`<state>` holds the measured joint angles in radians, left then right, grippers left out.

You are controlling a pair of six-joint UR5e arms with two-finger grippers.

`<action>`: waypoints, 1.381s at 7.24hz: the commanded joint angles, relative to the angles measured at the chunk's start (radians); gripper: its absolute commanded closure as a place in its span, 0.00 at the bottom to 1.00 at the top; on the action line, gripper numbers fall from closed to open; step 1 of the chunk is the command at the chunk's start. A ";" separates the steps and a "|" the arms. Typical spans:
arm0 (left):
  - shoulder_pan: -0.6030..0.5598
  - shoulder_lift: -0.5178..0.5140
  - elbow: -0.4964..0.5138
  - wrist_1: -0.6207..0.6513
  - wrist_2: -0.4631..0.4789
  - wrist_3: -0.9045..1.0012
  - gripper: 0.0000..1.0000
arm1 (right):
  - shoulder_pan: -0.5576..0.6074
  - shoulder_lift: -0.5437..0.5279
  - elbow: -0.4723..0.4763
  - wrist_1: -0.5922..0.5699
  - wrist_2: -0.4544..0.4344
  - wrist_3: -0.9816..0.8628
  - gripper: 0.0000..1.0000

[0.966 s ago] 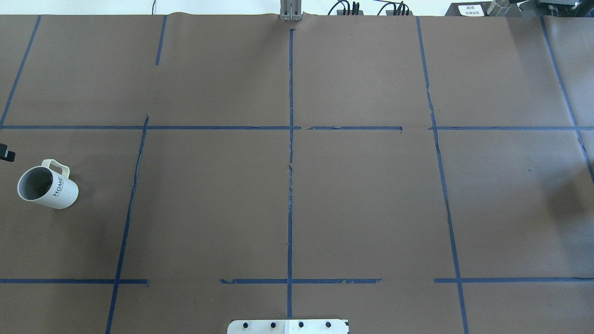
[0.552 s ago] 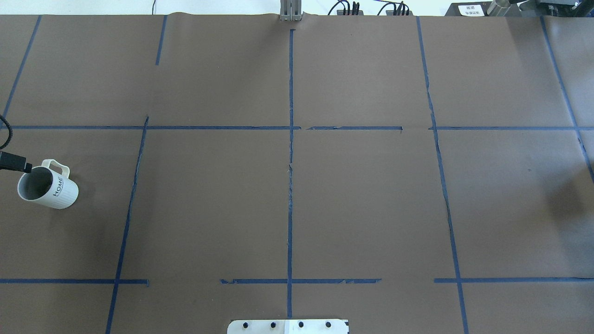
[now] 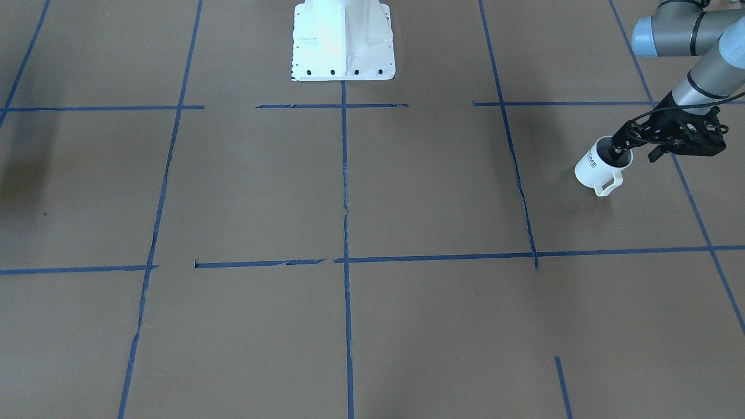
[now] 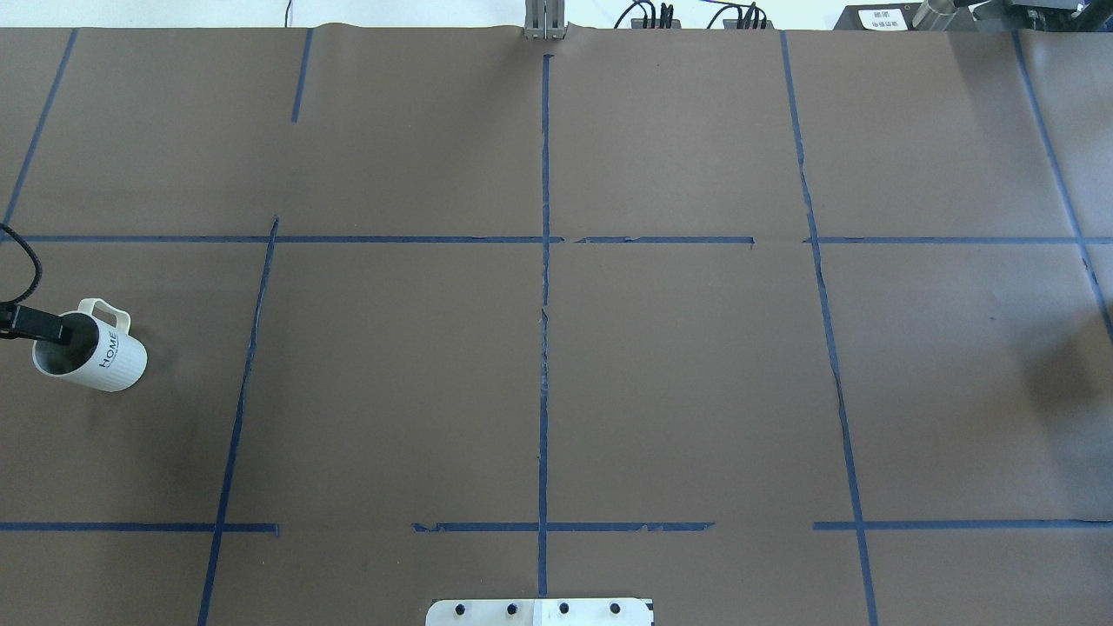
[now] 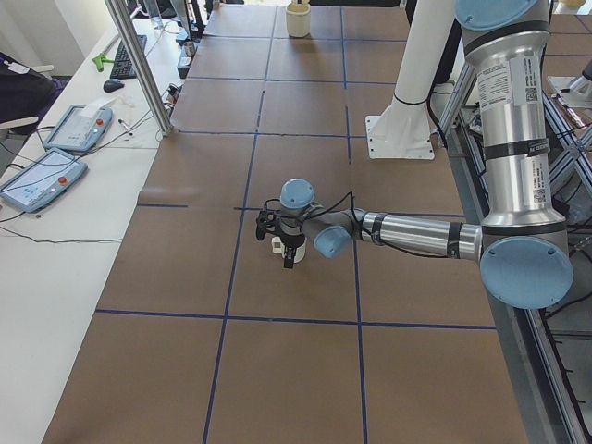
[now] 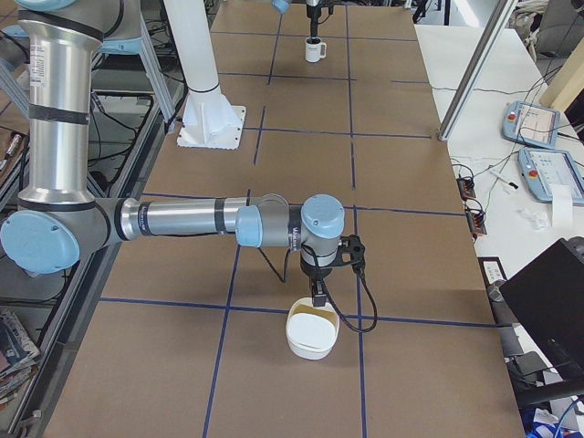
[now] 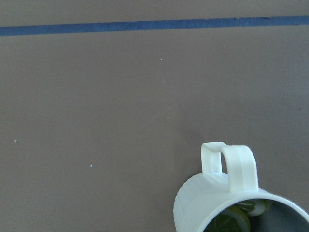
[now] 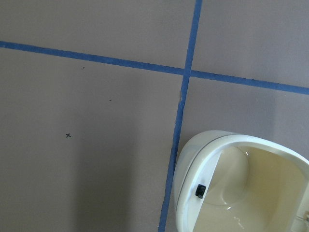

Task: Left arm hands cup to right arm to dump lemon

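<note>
The white ribbed cup (image 3: 595,167) with "HOME" lettering stands upright at the table's left end, also in the overhead view (image 4: 109,363). My left gripper (image 3: 620,151) reaches almost straight down; one finger tip is in the cup's mouth (image 4: 54,329) and the jaws look spread. In the left wrist view the cup (image 7: 212,198) holds yellow-green lemon slices (image 7: 233,220). My right gripper (image 6: 316,290) shows only in the exterior right view, hanging over a cream bowl (image 6: 310,339); I cannot tell if it is open or shut.
The cream bowl's rim (image 8: 190,159) sits beside a blue tape cross at the table's right end. The white robot base (image 3: 343,43) stands at mid-table on the robot's side. Blue tape lines grid the brown table. Pendants (image 5: 42,176) lie on the side bench.
My left gripper's finger has come in from the view's left edge and moved right, over the cup's mouth. The cup has not moved.
</note>
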<state>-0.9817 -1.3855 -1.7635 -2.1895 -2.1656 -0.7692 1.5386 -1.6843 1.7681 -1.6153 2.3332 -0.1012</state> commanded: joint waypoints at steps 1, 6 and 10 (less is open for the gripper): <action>0.006 0.000 -0.007 0.001 -0.002 -0.002 0.90 | 0.000 0.000 -0.001 0.000 0.000 0.000 0.00; -0.005 -0.018 -0.178 0.176 -0.086 -0.002 1.00 | -0.002 0.006 0.011 0.017 -0.002 -0.003 0.00; -0.031 -0.343 -0.231 0.555 -0.083 -0.170 1.00 | -0.165 0.125 -0.013 0.371 0.000 0.009 0.01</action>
<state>-1.0088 -1.6280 -1.9888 -1.7170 -2.2483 -0.8332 1.4265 -1.6200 1.7598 -1.3167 2.3321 -0.1003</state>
